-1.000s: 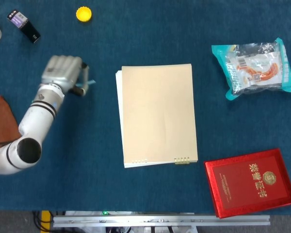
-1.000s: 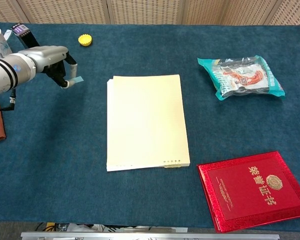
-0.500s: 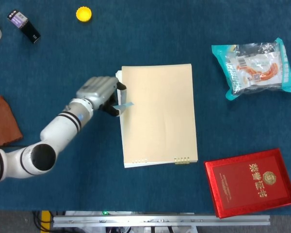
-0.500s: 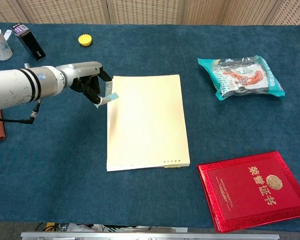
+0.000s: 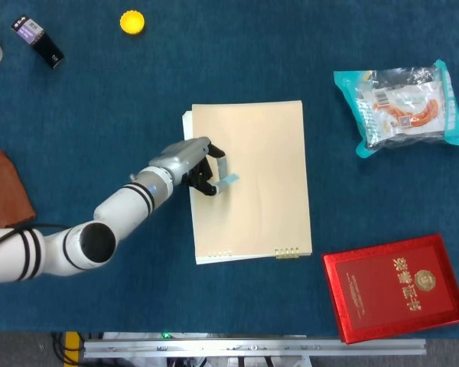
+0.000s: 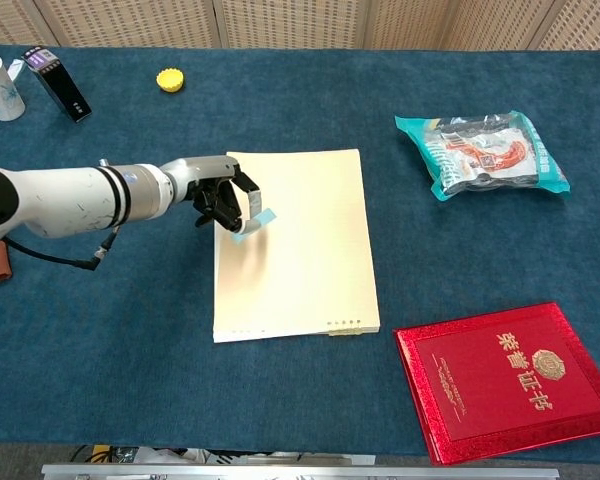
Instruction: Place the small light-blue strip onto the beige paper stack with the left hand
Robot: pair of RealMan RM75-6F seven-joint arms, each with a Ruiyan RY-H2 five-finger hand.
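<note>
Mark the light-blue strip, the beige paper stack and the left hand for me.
light-blue strip (image 5: 228, 180), head view, on its free end past the fingers
beige paper stack (image 5: 268, 183), head view, bare middle of the top sheet
left hand (image 6: 223, 193), chest view, middle of the hand

Left hand: your left hand (image 5: 191, 162) sits over the left edge of the paper stack (image 5: 252, 183), fingers curled.
Strip: you hold the light-blue strip (image 5: 227, 181) pinched at the fingertips, above the stack's left half.
Right hand: outside this view.
Surroundings: snack pack (image 5: 402, 105) upper right; red booklet (image 5: 398, 287) lower right; yellow cap (image 5: 132, 21) upper left.
</note>
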